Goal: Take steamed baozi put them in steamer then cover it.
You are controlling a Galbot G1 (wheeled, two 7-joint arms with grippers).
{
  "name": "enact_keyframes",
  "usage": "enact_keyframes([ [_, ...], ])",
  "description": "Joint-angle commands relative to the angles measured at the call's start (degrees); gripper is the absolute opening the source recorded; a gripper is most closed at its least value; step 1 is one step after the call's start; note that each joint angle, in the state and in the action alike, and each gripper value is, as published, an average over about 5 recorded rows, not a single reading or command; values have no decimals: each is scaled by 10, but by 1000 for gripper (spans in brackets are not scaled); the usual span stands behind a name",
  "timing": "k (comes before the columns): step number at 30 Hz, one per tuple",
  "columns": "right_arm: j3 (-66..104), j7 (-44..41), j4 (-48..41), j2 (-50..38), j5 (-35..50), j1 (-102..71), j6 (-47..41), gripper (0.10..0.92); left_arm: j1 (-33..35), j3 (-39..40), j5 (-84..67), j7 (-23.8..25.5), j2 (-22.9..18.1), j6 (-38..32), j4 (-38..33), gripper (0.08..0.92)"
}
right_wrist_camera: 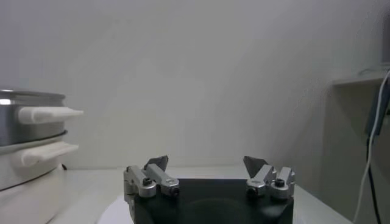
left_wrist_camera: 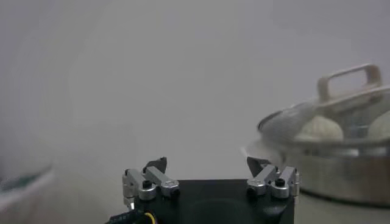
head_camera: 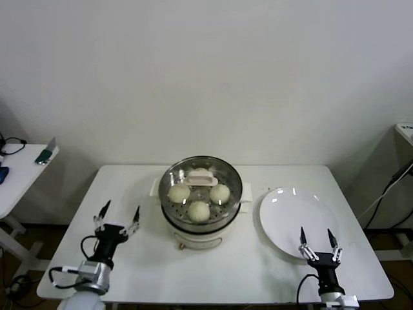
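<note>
The steamer (head_camera: 200, 223) stands at the table's middle with the clear glass cover (head_camera: 227, 177) on it, its cream handle (head_camera: 201, 180) on top. Under the glass lie the cream-white baozi (head_camera: 199, 210), with others at left (head_camera: 179, 192), right (head_camera: 220, 192) and back. My left gripper (head_camera: 118, 217) is open and empty, left of the steamer near the front edge. My right gripper (head_camera: 318, 242) is open and empty at the front right, by the plate. The left wrist view shows the open left gripper (left_wrist_camera: 207, 163), the cover's handle (left_wrist_camera: 348, 79) and a bun (left_wrist_camera: 320, 129). The right wrist view shows the open right gripper (right_wrist_camera: 206, 162) and the steamer's side (right_wrist_camera: 24, 122).
A flat white plate (head_camera: 293, 221) lies right of the steamer, bare. A side table (head_camera: 19, 174) with small items stands at the far left. Cables hang by a shelf at the far right (head_camera: 397, 181). The white table (head_camera: 129, 187) ends just before both grippers.
</note>
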Motion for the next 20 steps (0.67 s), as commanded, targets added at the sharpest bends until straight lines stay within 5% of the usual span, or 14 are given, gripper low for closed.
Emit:
enact_keyframes([
  [1,-4,2,-8,1,-2,2,-5,823,31,-41,-140,2,8,-84,90,823],
  [20,-11,1,-9,1,-4,1,-8,823,35,-34,-122,7,-8,-103,91,823],
])
